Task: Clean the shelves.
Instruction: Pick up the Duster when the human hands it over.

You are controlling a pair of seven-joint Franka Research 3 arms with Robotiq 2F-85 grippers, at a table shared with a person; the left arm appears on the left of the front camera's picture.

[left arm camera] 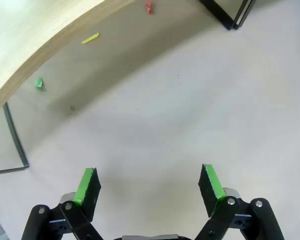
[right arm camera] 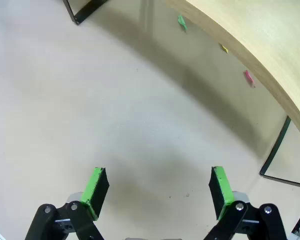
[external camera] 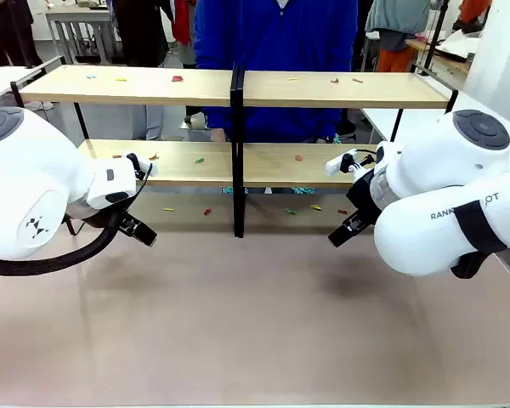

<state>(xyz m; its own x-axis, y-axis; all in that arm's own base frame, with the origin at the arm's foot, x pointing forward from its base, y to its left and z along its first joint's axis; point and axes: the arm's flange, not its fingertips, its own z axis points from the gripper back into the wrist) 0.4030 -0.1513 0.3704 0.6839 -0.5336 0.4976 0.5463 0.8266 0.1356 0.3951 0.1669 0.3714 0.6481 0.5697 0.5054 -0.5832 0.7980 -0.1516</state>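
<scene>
The shelves (external camera: 195, 85) stand across the far half of the table, two light wood boards on a black frame with a central post (external camera: 236, 153). Small coloured scraps lie on both boards and on the tabletop under the lower one. My left gripper (external camera: 143, 232) hangs low in front of the left half of the shelves. It is open and empty (left arm camera: 150, 190) over bare tabletop. My right gripper (external camera: 340, 235) hangs in front of the right half, also open and empty (right arm camera: 159, 192). The lower board's edge (left arm camera: 35, 47) (right arm camera: 260, 45) crosses the top of each wrist view.
A person in a blue top (external camera: 276, 51) stands behind the shelves. Under the lower board lie a yellow scrap (left arm camera: 90, 38), a green scrap (left arm camera: 38, 83) and a red scrap (left arm camera: 148, 7). A green scrap (right arm camera: 181, 21), a yellow scrap (right arm camera: 223, 48) and a pink scrap (right arm camera: 248, 77) lie there too. The near tabletop (external camera: 255, 340) is bare.
</scene>
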